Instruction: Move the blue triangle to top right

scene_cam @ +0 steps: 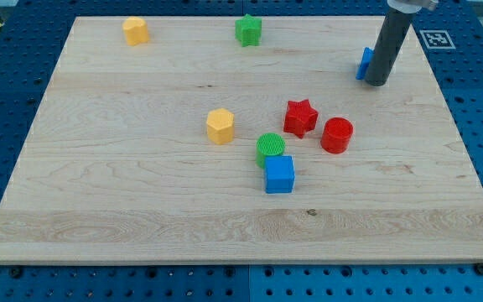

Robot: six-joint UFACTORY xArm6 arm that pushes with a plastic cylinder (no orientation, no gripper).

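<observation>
Pale, grained wood makes up the bench [141,201], and nearest the view's bottom sits a ribbed blue cube [279,174] touching a ribbed green cylinder [269,148] just above it, with a yellow hexagonal block [220,126] to the left and a red star [300,117] and red cylinder [337,135] to the right. Farther up, the end effector is a plain dark rod with no jaws to open or close; my tip [376,83] rests on the wood, holding nothing, touching the right side of the blue triangle [364,64], which lies near the top right and is mostly hidden behind the rod. Farthest off, along the top edge, stand a green star [248,30] and a yellow block [135,31] of unclear shape.
</observation>
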